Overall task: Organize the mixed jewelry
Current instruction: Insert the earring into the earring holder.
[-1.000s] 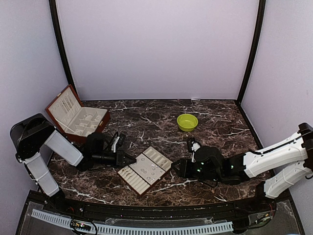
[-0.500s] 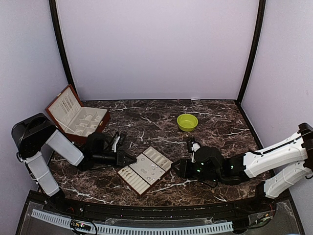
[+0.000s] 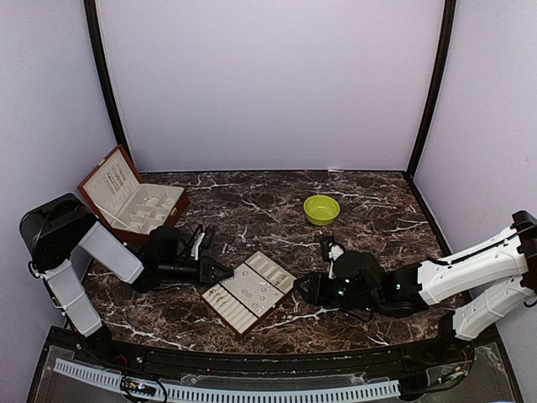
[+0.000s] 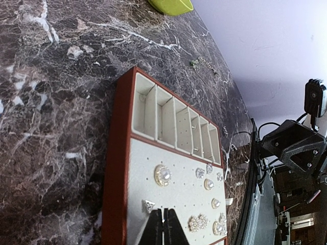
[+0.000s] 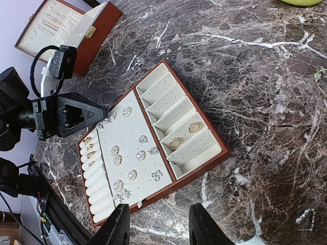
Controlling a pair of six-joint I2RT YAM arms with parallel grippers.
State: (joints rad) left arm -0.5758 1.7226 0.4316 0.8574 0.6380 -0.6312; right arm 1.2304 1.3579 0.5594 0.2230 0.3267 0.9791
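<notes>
Jewelry (image 5: pixel 134 155) lies on a cream tray (image 3: pixel 220 315) with a red-brown rim, near the middle of a dark marble table (image 3: pixel 252 210). Most pieces are pale studs scattered over the tray's flat panel. Two small rings (image 5: pixel 176 142) sit in its slotted compartments, and a few gold pieces rest among the padded rolls at its other end. One tiny loose piece (image 4: pixel 202 64) lies on the table well beyond the tray, toward a green bowl (image 3: pixel 321 209).

The left gripper (image 4: pixel 163 227) reaches in from the tray's left side with its fingers pressed together. Its tip sits over the edge of the stud panel, with studs (image 4: pixel 163 175) just ahead of it and on both sides. Whether it touches the panel cannot be told.

The right gripper (image 5: pixel 158 224) sits low at the tray's right side, fingers spread and holding nothing, just outside the rim. The jewelry lies ahead of it.

An open red-brown box (image 3: pixel 134 201) stands at the far left.

Compared with a second ago, the arms, tray and jewelry look unchanged, and both grippers are set as before.
</notes>
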